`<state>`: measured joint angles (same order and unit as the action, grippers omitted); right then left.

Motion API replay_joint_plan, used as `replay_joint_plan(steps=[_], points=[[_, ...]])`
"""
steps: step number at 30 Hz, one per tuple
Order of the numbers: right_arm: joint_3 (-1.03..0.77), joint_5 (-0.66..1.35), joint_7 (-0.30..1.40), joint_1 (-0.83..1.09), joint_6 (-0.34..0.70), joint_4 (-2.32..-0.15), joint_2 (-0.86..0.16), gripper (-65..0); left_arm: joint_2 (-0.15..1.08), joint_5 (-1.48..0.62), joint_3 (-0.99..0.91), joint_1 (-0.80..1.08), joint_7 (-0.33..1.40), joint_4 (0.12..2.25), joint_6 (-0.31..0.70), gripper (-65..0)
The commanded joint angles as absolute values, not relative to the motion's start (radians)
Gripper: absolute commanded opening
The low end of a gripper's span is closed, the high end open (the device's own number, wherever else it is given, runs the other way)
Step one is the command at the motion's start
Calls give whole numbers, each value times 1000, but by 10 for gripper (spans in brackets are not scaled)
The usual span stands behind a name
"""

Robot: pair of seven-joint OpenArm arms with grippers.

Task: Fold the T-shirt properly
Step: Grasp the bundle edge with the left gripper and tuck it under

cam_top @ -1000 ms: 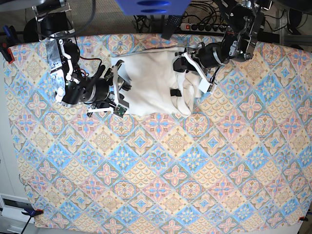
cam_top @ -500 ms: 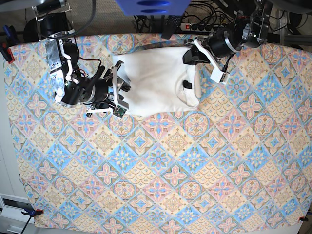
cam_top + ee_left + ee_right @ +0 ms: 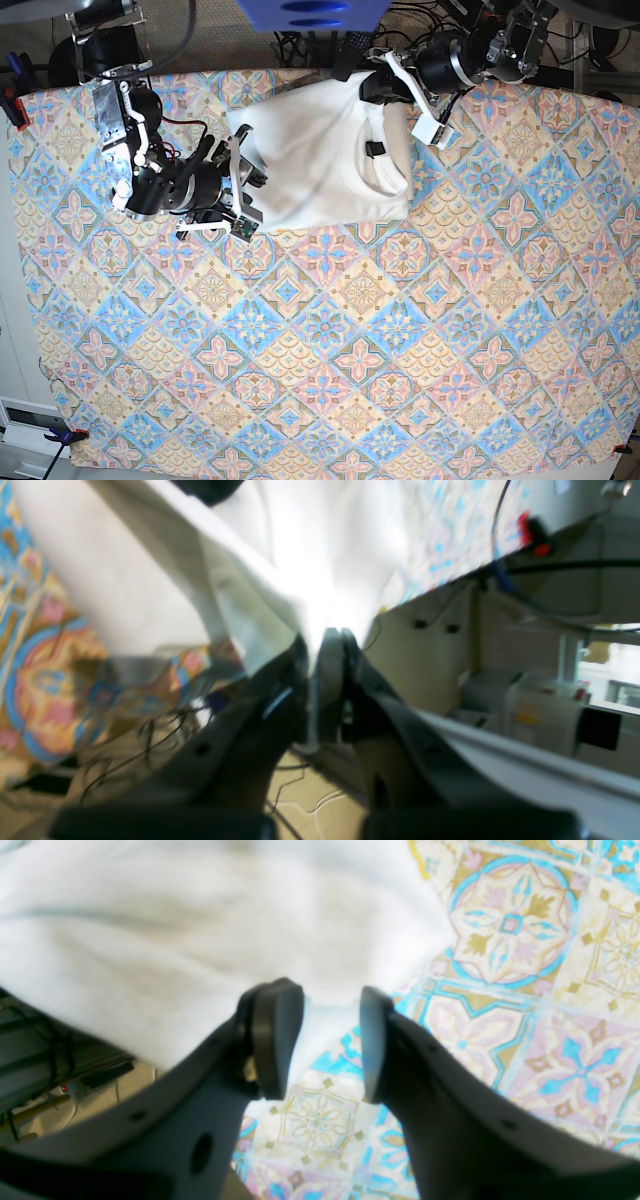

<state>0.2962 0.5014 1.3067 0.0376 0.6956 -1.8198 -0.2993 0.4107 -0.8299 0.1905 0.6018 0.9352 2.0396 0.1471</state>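
Note:
The white T-shirt (image 3: pixel 320 160) lies plain side up at the back of the table, its small black neck tag (image 3: pixel 375 150) showing near the collar on the right. My left gripper (image 3: pixel 370 88) is shut on the shirt's far right edge by the table's back edge. In the left wrist view it (image 3: pixel 325 635) pinches white cloth (image 3: pixel 280 545) lifted off the table. My right gripper (image 3: pixel 250 185) is open at the shirt's left edge. In the right wrist view its jaws (image 3: pixel 325 1040) stand apart over the cloth's rim (image 3: pixel 200 940), holding nothing. No lettering shows.
A patterned tablecloth (image 3: pixel 330 340) covers the whole table. Cables and a power strip (image 3: pixel 410 55) lie just beyond the back edge, close to my left gripper. A blue object (image 3: pixel 310 12) hangs over the back middle. Clamps sit at the table's left corners (image 3: pixel 62 436).
My left gripper has moved toward the table's back edge with the shirt's right edge in it, pulling the bunched right side out flatter. The right arm has not moved.

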Motion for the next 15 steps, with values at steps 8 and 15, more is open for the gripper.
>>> replay_joint_plan(steps=[8, 15], points=[[292, 516, 1290, 22, 698, -1836, -302, -433, 409, -685, 191, 601, 831, 1911, 151, -650], [297, 516, 1290, 24, 698, -1836, -302, -433, 409, -676, 188, 553, 779, 1791, 151, -630]])
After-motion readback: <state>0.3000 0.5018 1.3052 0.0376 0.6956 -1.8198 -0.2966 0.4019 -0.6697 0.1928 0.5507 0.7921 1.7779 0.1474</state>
